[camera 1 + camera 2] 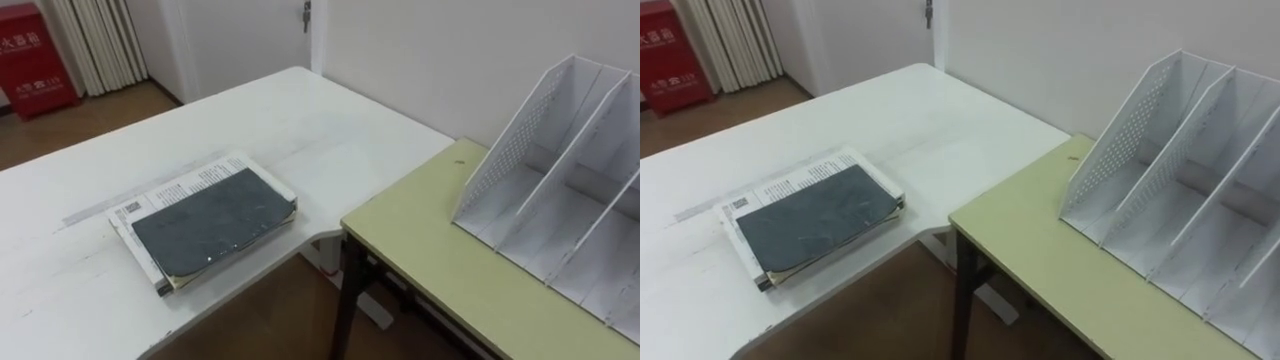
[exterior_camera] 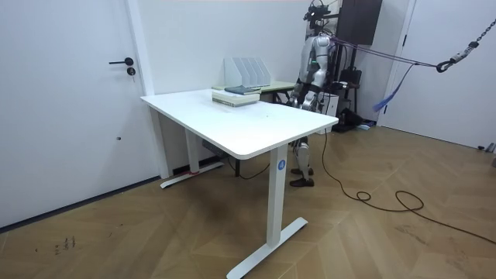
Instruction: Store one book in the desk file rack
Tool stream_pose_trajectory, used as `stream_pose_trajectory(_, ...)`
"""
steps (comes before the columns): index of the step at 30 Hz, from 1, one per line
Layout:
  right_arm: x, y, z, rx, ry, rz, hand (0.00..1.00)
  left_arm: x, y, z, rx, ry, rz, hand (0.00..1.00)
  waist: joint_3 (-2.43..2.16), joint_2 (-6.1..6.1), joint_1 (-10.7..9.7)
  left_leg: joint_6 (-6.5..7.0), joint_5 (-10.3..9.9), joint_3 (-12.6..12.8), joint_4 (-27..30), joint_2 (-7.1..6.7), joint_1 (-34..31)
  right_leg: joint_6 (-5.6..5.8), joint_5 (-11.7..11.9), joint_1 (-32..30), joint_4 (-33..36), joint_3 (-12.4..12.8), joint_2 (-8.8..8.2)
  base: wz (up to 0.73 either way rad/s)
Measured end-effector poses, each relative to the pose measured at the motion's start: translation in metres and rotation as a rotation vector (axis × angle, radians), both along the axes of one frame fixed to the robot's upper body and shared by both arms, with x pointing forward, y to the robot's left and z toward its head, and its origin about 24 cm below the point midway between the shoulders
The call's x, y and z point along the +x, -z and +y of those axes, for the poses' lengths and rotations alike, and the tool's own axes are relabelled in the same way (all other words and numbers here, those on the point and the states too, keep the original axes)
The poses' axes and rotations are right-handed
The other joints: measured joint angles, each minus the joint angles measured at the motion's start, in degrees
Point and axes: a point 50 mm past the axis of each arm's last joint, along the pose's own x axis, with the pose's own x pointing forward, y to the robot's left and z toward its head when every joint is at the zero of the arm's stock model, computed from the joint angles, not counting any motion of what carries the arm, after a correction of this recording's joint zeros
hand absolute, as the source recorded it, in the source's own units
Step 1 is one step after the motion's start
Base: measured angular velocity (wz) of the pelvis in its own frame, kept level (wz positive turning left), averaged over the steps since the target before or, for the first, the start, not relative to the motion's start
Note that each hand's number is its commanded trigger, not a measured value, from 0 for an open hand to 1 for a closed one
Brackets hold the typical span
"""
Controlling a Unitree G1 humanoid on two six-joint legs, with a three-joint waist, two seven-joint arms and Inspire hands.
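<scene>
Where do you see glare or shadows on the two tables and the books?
Left eye view: a soft sheen on the white table near its far corner; the dark book looks matte; the green table is evenly lit. Room view: a faint shadow under the white table, a pale sheen on the floor.

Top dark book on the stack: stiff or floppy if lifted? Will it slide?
The dark book looks thin with a curling near corner, so probably a soft cover that sags if lifted by one edge. It lies flat on a wider printed book, so a push likely slides it, maybe dragging that one too.
</scene>
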Motion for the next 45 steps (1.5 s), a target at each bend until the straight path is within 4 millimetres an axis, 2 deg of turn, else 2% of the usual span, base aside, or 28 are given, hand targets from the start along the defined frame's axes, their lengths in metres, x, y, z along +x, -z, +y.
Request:
stream_pose_trajectory(4, 0.003, -0.001, 0.0, -0.002, -0.008, -0.011, 0.0, 0.033, -0.013, -0.002, 0.021, 0.063, -0.178, 0.0, -0.23, -0.09, -0.2, 0.08, 0.2, 0.2, -0.3, -0.1, -0.8, 0.01, 0.0, -0.8, 0.0, 0.1, -0.09, -0.01)
stream_pose_trajectory(5, 0.004, -0.001, 0.0, -0.005, -0.022, -0.018, 0.0, 0.039, -0.015, -0.005, 0.021, 0.087, -0.218, 0.0, -0.38, 0.09, -0.4, 0.11, 0.2, 0.5, -0.5, -0.05, -0.6, 0.01, 0.0, -0.8, 0.1, 0.1, -0.1, -0.07)
stream_pose_trajectory(9, 0.007, -0.002, 0.001, -0.005, -0.048, -0.041, 0.0, 0.062, -0.026, -0.022, 0.0, 0.2, -0.336, 0.0, -0.42, 0.15, -1.2, 0.14, 0.2, 1.2, -0.8, -0.03, -0.1, 0.05, 0.1, -0.7, 0.0, 0.5, -0.16, -0.03)
stream_pose_trajectory(11, 0.007, -0.002, 0.001, 0.004, -0.051, -0.042, 0.0, 0.068, -0.03, -0.03, -0.013, 0.235, -0.377, 0.0, -0.47, 0.5, -1.3, 0.14, 0.2, 1.2, -1.4, 0.02, 0.2, 0.05, 0.1, -0.6, 0.0, 0.8, -0.12, -0.12)
stream_pose_trajectory(12, 0.007, -0.002, 0.001, 0.006, -0.051, -0.044, 0.0, 0.072, -0.033, -0.036, -0.016, 0.26, -0.408, 0.0, -0.7, 0.52, -1.5, 0.14, 0.2, 1.2, -1.5, 0.01, 0.3, 0.05, 0.1, -0.6, 0.0, 0.8, -0.12, -0.07)
stream_pose_trajectory(15, 0.009, -0.002, 0.003, 0.005, -0.069, -0.046, 0.0, 0.085, -0.04, -0.051, -0.021, 0.34, -0.479, 0.0, -0.87, 0.95, -2.1, 0.14, 0.2, 1.2, -1.8, 0.01, 0.4, 0.05, 0.1, -0.7, -0.1, 1.6, -0.07, -0.03)
stream_pose_trajectory(19, 0.014, -0.002, 0.004, 0.013, -0.099, -0.049, 0.0, 0.097, -0.048, -0.065, -0.012, 0.448, -0.54, 0.0, -0.83, 1.3, -3.1, 0.11, 0.4, 1.2, -2.5, 0.0, 1.3, 0.05, 0.1, -0.2, -0.1, 1.8, -0.07, -0.03)
stream_pose_trajectory(24, 0.015, -0.003, 0.003, 0.012, -0.11, -0.049, 0.0, 0.136, -0.094, -0.089, -0.015, 0.566, -0.819, 0.0, -0.65, 1.22, -3.3, 0.14, 0.9, 1.2, -3.2, -0.13, 1.3, 0.04, 0.1, -0.5, 0.0, 1.6, -0.18, 0.0)
stream_pose_trajectory(27, 0.019, -0.003, 0.004, 0.006, -0.13, -0.054, 0.0, 0.15, -0.112, -0.094, -0.002, 0.601, -0.916, 0.0, -0.53, 1.63, -3.5, 0.12, 0.9, 1.2, -3.3, -0.12, 1.1, 0.04, 0.1, -0.9, -0.1, 1.6, -0.16, -0.02)
stream_pose_trajectory(28, 0.02, -0.004, 0.004, 0.006, -0.131, -0.056, 0.0, 0.152, -0.117, -0.095, -0.001, 0.612, -0.937, 0.0, -0.56, 1.73, -3.7, 0.1, 0.9, 1.2, -3.3, -0.1, 1.0, 0.04, 0.1, -0.9, -0.1, 1.5, -0.14, 0.03)
stream_pose_trajectory(33, 0.022, -0.004, 0.003, 0.003, -0.126, -0.057, 0.0, 0.164, -0.17, -0.108, 0.047, 0.704, -1.212, 0.0, -0.56, 1.57, -4.2, 0.05, 1.1, 0.6, -2.9, -0.14, 0.2, 0.02, 0.1, -1.5, -0.1, 0.8, -0.2, 0.08)
stream_pose_trajectory(37, 0.021, -0.004, 0.004, 0.005, -0.121, -0.058, 0.0, 0.162, -0.183, -0.111, 0.099, 0.74, -1.301, 0.0, -0.67, 1.68, -4.0, 0.05, 1.1, 0.6, -2.9, -0.12, 0.2, 0.02, 0.1, -1.7, -0.1, 0.8, -0.2, 0.0)
stream_pose_trajectory(40, 0.02, -0.004, 0.004, 0.012, -0.1, -0.058, 0.0, 0.16, -0.19, -0.111, 0.116, 0.748, -1.339, 0.0, -0.74, 1.59, -4.2, 0.05, 1.1, -0.5, -2.5, -0.29, 0.0, 0.02, 0.1, -1.6, -0.1, 0.3, -0.2, 0.11)
stream_pose_trajectory(45, 0.017, -0.003, 0.004, 0.01, -0.097, -0.045, 0.0, 0.159, -0.217, -0.113, 0.132, 0.723, -1.49, 0.0, -0.96, 1.32, -3.3, 0.03, 1.2, -1.2, -2.2, -0.44, 0.1, 0.02, 0.1, -1.1, -0.2, 0.1, -0.25, 0.06)
